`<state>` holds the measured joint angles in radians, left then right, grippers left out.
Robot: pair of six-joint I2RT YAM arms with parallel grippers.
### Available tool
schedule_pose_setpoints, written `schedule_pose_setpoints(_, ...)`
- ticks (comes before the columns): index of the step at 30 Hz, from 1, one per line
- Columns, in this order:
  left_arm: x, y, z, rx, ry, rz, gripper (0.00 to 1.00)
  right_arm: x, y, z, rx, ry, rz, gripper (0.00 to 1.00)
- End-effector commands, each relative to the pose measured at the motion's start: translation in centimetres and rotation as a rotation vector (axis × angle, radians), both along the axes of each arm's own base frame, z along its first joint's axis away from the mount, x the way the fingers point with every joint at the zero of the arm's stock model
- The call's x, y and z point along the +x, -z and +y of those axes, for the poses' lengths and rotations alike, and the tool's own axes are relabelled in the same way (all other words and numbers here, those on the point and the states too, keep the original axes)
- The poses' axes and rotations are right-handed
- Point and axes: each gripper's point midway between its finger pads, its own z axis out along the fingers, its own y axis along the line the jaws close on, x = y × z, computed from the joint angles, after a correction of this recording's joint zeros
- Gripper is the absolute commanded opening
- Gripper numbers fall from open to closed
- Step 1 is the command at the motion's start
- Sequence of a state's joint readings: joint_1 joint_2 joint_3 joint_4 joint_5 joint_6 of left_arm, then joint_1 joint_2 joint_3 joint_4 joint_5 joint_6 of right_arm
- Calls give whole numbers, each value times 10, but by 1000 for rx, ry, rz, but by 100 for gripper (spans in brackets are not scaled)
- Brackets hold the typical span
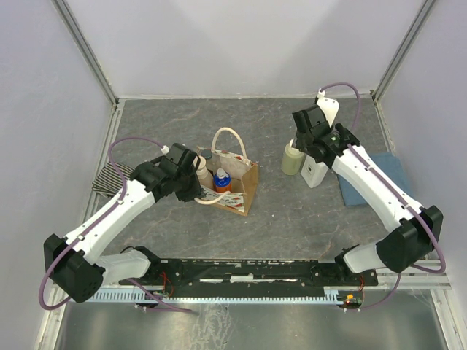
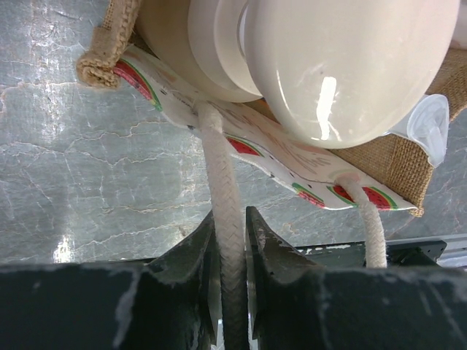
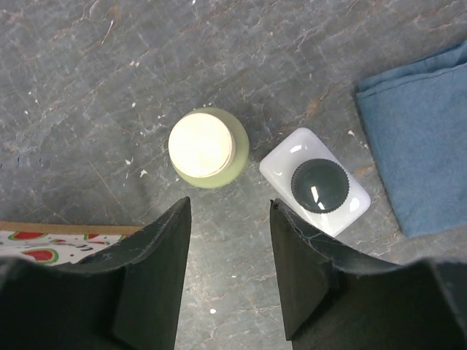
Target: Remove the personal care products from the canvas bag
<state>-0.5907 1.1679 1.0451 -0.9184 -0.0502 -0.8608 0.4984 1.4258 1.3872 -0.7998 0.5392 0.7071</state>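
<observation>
The canvas bag [image 1: 244, 186] stands mid-table with the blue-and-orange bottle [image 1: 222, 180] upright inside. A cream-topped bottle [image 1: 201, 167] stands at the bag's left end and fills the top of the left wrist view [image 2: 336, 65]. My left gripper [image 1: 197, 191] is shut on the bag's cream loop handle [image 2: 222, 182], beside the white printed panel [image 2: 277, 157]. My right gripper [image 1: 306, 144] is open and empty, hovering over the pale yellow-green bottle [image 1: 292, 159] and the white bottle with black cap [image 1: 315, 173]. Both stand on the table in the right wrist view, the yellow-green one [image 3: 208, 148] left of the white one [image 3: 315, 182], beyond the right gripper [image 3: 230, 208].
A folded blue cloth [image 1: 365, 182] lies right of the white bottle, also in the right wrist view [image 3: 423, 138]. A black-and-white striped cloth [image 1: 109, 179] lies at the left edge. Grey walls enclose the table on three sides.
</observation>
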Motion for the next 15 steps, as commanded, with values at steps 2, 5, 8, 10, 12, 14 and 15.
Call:
schedule_pose_setpoints(2, 8, -17, -1, -4, 28, -61, 25, 10, -24, -6, -22, 17, -72, 55)
schedule_pose_setpoints(5, 7, -16, -1, -2, 26, -59, 25, 11, -27, 9, 32, -54, -83, 55)
schedule_pose_setpoints(8, 8, -15, -2, -5, 25, -55, 19, 10, -31, 45, 101, -214, -72, 54)
schedule_pose_setpoints(10, 7, -15, -3, -12, 26, -51, 4, 6, -35, 80, 133, -358, -51, 52)
schedule_pose_setpoints(12, 6, -16, -3, -20, 27, -54, 3, -5, -37, 120, 148, -527, -21, 47)
schedule_pose_setpoints(14, 6, -17, -3, -30, 22, -62, 3, -20, -35, 159, 150, -690, 29, 45)
schedule_pose_setpoints(15, 5, -18, -3, -33, 18, -67, 3, -26, -35, 175, 142, -758, 51, 45)
